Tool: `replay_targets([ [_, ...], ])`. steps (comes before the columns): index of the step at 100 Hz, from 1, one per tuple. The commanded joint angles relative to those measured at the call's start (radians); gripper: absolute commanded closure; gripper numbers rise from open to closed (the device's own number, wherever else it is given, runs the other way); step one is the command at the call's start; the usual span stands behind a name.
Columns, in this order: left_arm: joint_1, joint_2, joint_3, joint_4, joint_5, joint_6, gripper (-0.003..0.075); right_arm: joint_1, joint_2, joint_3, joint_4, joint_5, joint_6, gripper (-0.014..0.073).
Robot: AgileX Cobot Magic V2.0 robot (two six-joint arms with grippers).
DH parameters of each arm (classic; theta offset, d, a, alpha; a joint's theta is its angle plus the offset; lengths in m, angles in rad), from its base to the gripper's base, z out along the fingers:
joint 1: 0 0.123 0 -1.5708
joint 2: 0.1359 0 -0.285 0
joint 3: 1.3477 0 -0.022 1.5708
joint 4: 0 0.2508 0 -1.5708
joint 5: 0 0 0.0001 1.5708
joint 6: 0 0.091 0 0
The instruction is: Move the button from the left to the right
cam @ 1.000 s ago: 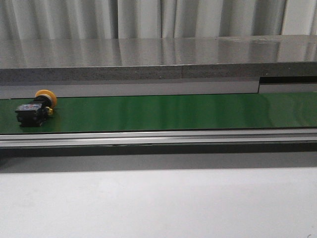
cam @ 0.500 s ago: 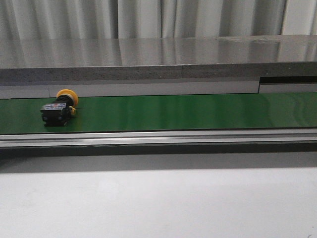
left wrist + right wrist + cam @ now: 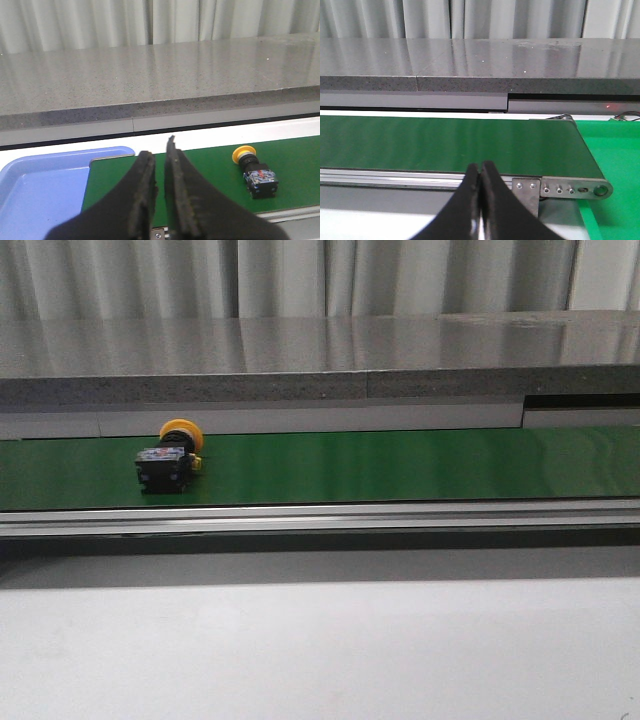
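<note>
The button (image 3: 170, 452) lies on its side on the green conveyor belt (image 3: 400, 465), left of the middle, its yellow cap toward the back and its black body toward the front. It also shows in the left wrist view (image 3: 254, 169). My left gripper (image 3: 160, 150) hangs over the belt's left end (image 3: 120, 175), apart from the button, empty, with a narrow gap between its fingers. My right gripper (image 3: 480, 166) is shut and empty in front of the belt's right end (image 3: 445, 145). Neither gripper shows in the front view.
A blue tray (image 3: 40, 190) sits beside the belt's left end. A grey stone ledge (image 3: 320, 360) runs behind the belt, with curtains behind it. A green surface (image 3: 615, 155) lies past the belt's right end. A white table top (image 3: 320, 650) lies in front.
The button has travelled to the right along the belt, from the far left edge toward the middle. Its pose has stayed the same.
</note>
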Motion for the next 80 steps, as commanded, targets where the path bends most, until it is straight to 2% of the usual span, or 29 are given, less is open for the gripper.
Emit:
replay_targets([
  [1, -0.010, 0.007, -0.028, -0.010, -0.085, 0.000, 0.0740, -0.006, -0.020, -0.015, -0.009, -0.088, 0.000, 0.0662],
  [50, -0.010, 0.007, -0.028, -0.010, -0.085, 0.000, 0.0740, -0.006, -0.020, -0.025, -0.002, -0.101, 0.000, 0.0662],
  [66, -0.010, 0.007, -0.028, -0.010, -0.085, 0.000, 0.0740, -0.006, -0.015, -0.092, 0.005, -0.074, 0.000, 0.0662],
  [80, -0.010, 0.007, -0.028, -0.010, -0.085, 0.000, 0.0740, -0.006, 0.030, -0.185, 0.005, 0.015, 0.000, 0.0662],
])
